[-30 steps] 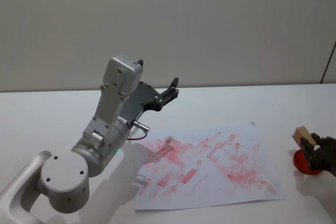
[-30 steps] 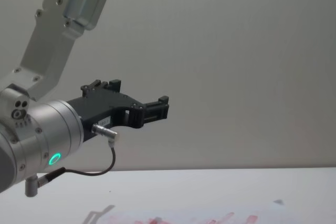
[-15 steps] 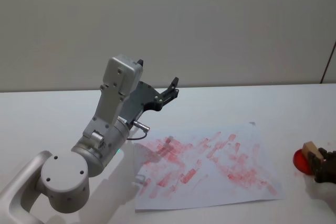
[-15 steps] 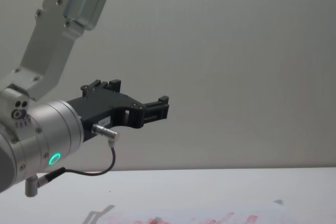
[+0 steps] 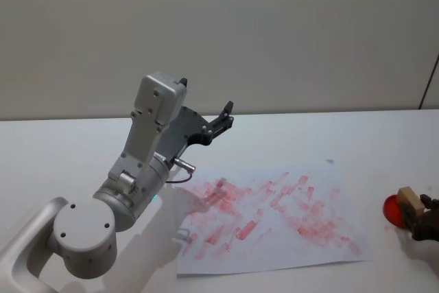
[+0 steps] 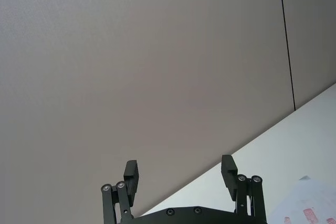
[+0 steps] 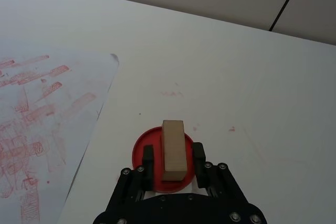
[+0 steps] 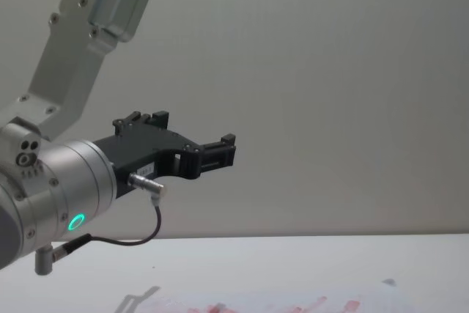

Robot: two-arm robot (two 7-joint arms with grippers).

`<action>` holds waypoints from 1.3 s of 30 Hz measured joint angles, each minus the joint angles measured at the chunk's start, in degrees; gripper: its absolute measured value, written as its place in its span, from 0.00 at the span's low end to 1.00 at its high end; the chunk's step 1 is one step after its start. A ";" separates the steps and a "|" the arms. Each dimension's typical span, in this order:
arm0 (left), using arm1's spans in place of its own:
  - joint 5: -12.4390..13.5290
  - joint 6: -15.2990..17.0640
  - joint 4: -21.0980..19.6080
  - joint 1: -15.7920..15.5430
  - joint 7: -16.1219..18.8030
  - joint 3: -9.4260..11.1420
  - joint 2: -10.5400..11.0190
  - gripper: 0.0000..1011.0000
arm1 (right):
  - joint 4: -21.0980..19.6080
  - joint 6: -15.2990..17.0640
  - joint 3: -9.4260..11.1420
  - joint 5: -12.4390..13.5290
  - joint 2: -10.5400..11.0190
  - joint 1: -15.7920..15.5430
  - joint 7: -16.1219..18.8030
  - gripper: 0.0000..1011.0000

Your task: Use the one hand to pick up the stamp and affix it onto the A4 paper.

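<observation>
At the right edge of the head view we see our right gripper (image 5: 420,216) low over the white table (image 5: 384,135), its black fingers (image 7: 198,153) opening, clear of the stamp on either side, a small light-brown wooden block standing on end between them. In the right wrist view the block sits on a round red ink pad (image 7: 157,162), which lies on the bare tabletop just beside the right edge of the A4 paper (image 5: 274,217). The paper lies flat near the middle of the table, its surface covered with smudged red-pink rectangular prints (image 7: 31,124), and one far corner (image 7: 113,57) is slightly curled. A few faint red specks (image 7: 231,128) mark the table beyond the pad. Our left gripper (image 5: 225,119) is raised well above the table on the left side, pointing toward the grey wall (image 5: 274,32), away from the sheet; the left wrist view shows its two fingers (image 6: 131,174) spread well apart with nothing between them. In the chest view we see the same left gripper (image 8: 220,150) held high, a green light ring (image 8: 75,221) glowing on the arm's silver wrist housing and a thin cable (image 8: 139,236) looping beneath it, while the far edge of the printed sheet shows along the bottom.
</observation>
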 joint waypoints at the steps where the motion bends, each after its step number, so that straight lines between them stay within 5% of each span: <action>1: 0.00 0.00 0.00 0.00 0.00 0.00 0.00 0.99 | 0.03 0.02 0.00 -0.04 0.00 0.02 0.02 0.42; 12: 0.00 0.00 0.00 0.00 0.00 0.00 0.00 0.99 | 0.30 0.20 -0.08 -0.39 -0.06 0.20 0.19 0.79; 21: 0.00 0.00 0.00 0.00 0.00 0.00 0.00 0.99 | 0.38 0.26 -0.08 -0.51 -0.09 0.25 0.26 0.99; 39: 0.00 0.00 0.00 0.00 0.00 0.00 0.00 0.99 | 0.45 0.31 -0.08 -0.60 -0.10 0.31 0.29 0.99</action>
